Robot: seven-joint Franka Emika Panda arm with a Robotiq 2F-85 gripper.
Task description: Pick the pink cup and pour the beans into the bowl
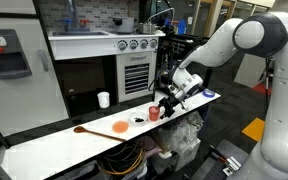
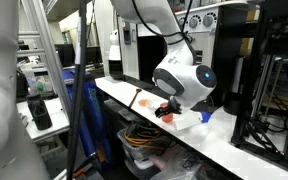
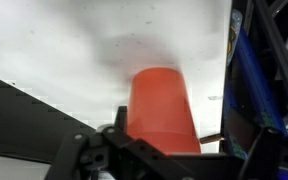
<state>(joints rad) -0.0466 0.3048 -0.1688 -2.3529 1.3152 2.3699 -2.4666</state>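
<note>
The pink cup [image 3: 162, 105] stands on the white table between the fingers of my gripper [image 3: 177, 132]. The gripper is open, and a strip of table shows between the cup and the finger [image 3: 238, 125] on the right. In both exterior views the gripper [image 1: 165, 105] [image 2: 170, 108] hangs low over the table's edge with the pink cup [image 1: 154, 114] [image 2: 167, 116] at its tips. The small white bowl [image 1: 137, 120] sits just beside the cup, with a dark patch of beans [image 1: 137, 119] inside it. The cup's inside is hidden.
A flat orange dish [image 1: 119, 127] and a wooden spoon [image 1: 81, 130] lie further along the table [image 1: 44, 150]. A white cup [image 1: 103, 99] stands near the back edge. A white appliance block [image 1: 94, 60] rises behind the table. Cables and clutter sit under it.
</note>
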